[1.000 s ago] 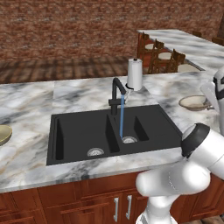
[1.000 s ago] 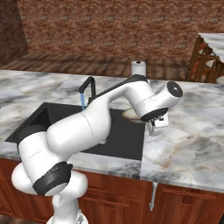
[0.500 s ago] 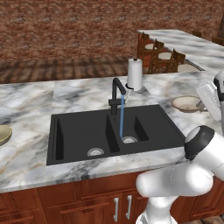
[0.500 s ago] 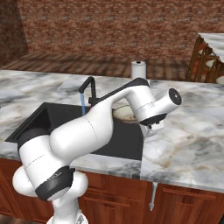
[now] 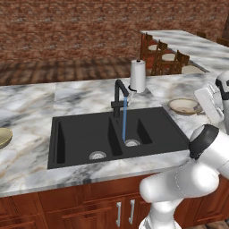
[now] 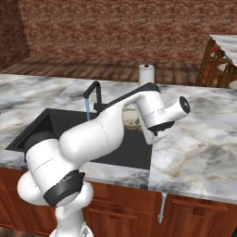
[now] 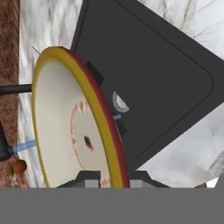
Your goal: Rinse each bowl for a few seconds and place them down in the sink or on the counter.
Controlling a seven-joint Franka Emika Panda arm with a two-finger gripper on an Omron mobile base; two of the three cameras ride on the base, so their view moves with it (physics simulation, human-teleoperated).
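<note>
My gripper is shut on the rim of the cream-rimmed bowl, which the hand view sees edge-on with a yellow lip, a red underside and a pale, brown-speckled inside. From the left base view this bowl hangs at the counter's right, just past the sink's right edge, with the gripper at its right rim. The arm hides most of the bowl in the right base view. The olive-tan bowl lies on the counter far left. Water runs from the black faucet into the right basin of the sink.
A white paper-towel roll stands behind the faucet. Wooden chairs line a second counter at the back right. A brick wall closes the back. Steel drains sit in both basins.
The hand has carried the cream-rimmed bowl leftward, from over the right counter towards the sink's right edge. The water keeps running.
</note>
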